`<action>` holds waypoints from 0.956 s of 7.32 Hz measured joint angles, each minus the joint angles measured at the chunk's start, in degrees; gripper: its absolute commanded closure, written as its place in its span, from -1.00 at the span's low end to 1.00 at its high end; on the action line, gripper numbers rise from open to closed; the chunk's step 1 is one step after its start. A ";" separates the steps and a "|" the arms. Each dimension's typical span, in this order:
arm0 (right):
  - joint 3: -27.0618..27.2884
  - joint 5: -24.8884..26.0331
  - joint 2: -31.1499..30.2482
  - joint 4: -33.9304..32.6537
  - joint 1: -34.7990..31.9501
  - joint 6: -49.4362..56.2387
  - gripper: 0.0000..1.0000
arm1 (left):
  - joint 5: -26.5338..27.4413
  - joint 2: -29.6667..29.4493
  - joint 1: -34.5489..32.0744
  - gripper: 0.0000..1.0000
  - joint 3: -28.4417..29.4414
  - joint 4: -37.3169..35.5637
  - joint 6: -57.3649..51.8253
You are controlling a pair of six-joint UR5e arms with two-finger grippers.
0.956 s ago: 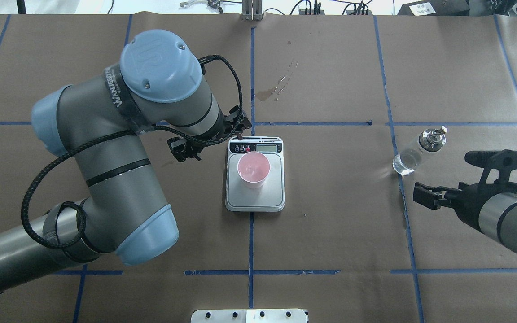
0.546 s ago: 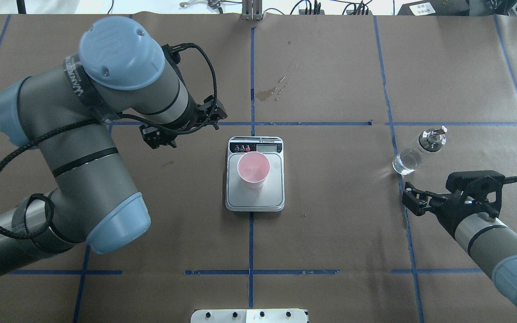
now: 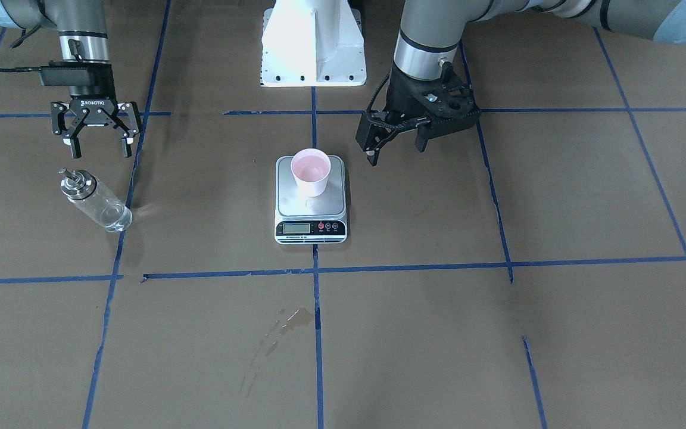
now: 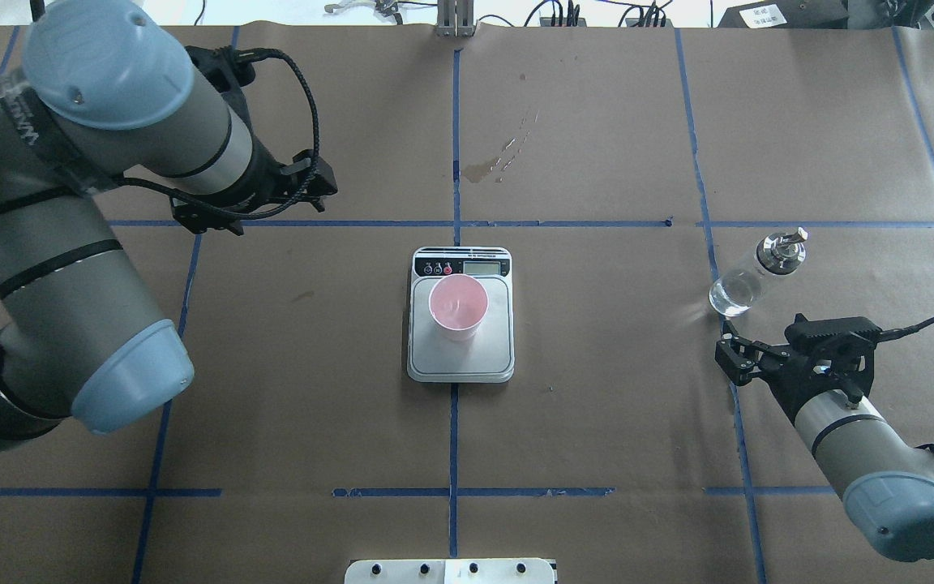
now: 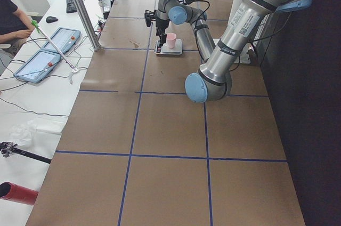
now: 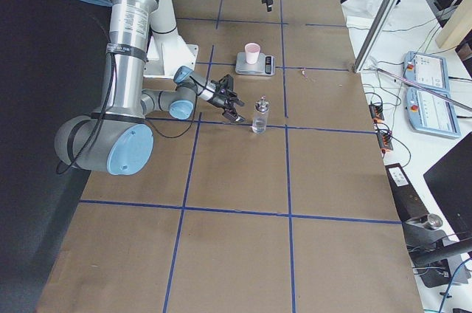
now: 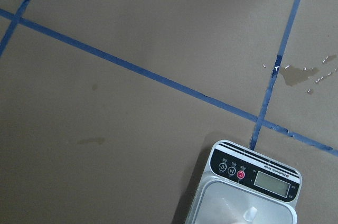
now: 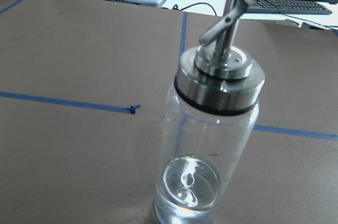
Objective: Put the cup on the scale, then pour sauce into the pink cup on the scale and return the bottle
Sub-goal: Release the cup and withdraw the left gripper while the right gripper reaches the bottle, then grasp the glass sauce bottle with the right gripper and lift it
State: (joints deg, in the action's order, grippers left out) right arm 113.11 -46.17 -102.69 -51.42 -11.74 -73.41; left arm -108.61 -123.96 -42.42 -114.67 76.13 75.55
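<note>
Brown-papered bench (image 3: 498, 328): cup (image 3: 311, 170) is already parked on the scale (image 3: 319, 205), bottle (image 3: 96, 201) is stood well off to one side, with the right pincer (image 3: 100, 149) held wide apart just beside it. Glass looks slick and breakable, so it's best gripped mid-body, below the metal collar (image 3: 79, 185). Left pincer (image 3: 395, 148) is spread too, empty.

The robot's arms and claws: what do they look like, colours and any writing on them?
The left arm and right arm are smooth grey tubes with rounded light-blue caps at the joints and thin black rings. The left arm carries a black braided cable and a black strap with white lettering. The left gripper and right gripper are black two-finger claws; the right one reads ROBOTIQ in white.
</note>
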 measured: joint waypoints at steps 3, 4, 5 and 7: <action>-3.12 1.85 2.25 0.17 -1.05 1.28 -1.00 | 0.26 4.64 -2.66 -1.00 -1.66 -1.23 -8.29; -4.72 1.94 4.33 0.17 -2.56 2.24 -1.00 | 0.31 5.77 -3.73 -1.00 -1.71 -1.69 -12.13; -6.00 1.86 5.74 0.16 -4.32 3.44 -1.00 | 0.34 7.00 -5.10 -1.00 -1.88 -2.21 -16.63; -7.05 1.55 6.73 0.08 -6.94 4.88 -0.99 | 0.49 10.12 -7.46 -1.00 -2.65 -2.50 -23.69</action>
State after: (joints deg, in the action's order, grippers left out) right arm 106.06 -44.62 -95.96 -51.34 -18.68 -68.52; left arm -108.12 -113.83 -49.88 -117.32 73.63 51.86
